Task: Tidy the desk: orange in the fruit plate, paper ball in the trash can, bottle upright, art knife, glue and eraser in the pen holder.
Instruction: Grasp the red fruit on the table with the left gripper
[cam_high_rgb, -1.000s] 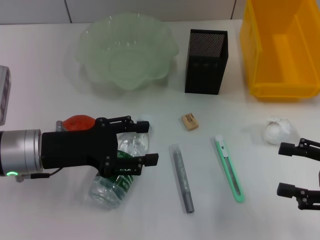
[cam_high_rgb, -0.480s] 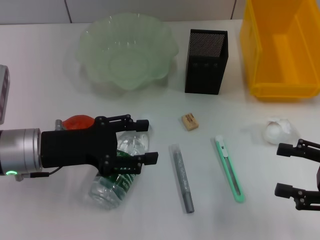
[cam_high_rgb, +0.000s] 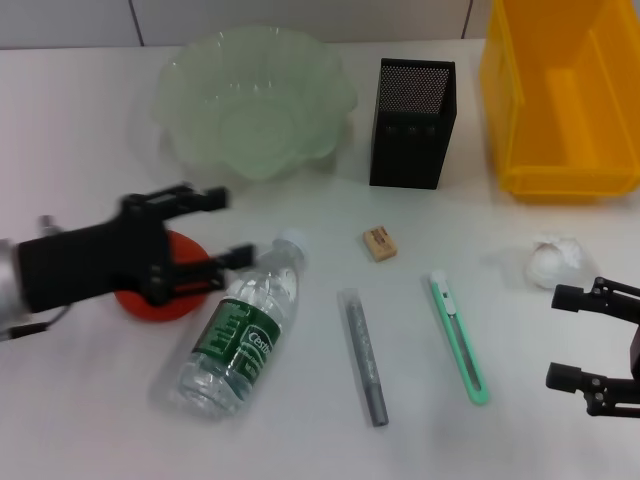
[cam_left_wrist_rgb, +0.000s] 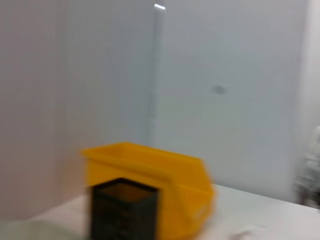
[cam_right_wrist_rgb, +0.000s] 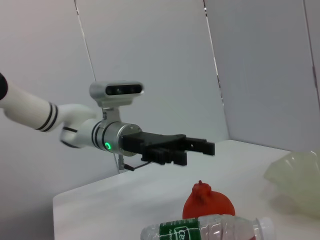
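Note:
The orange (cam_high_rgb: 165, 305) lies at the left of the desk, partly under my left gripper (cam_high_rgb: 227, 228), which hovers open above it; in the right wrist view the left gripper (cam_right_wrist_rgb: 200, 148) is clear of the orange (cam_right_wrist_rgb: 207, 202). The bottle (cam_high_rgb: 240, 330) lies on its side beside the orange. Eraser (cam_high_rgb: 379, 243), grey glue stick (cam_high_rgb: 363, 356) and green art knife (cam_high_rgb: 460, 338) lie mid-desk. The paper ball (cam_high_rgb: 553, 260) sits just beyond my open right gripper (cam_high_rgb: 562, 337). At the back stand the fruit plate (cam_high_rgb: 255, 100), the black pen holder (cam_high_rgb: 412, 122) and the yellow trash can (cam_high_rgb: 560, 95).
The left wrist view shows the yellow trash can (cam_left_wrist_rgb: 150, 185) and the pen holder (cam_left_wrist_rgb: 125, 210) against a wall. Bare desk lies between the fruit plate and the bottle, and along the front edge.
My left gripper has pulled back to the left, off the bottle, and now hangs over the orange. The bottle is fully uncovered. The right gripper has barely shifted.

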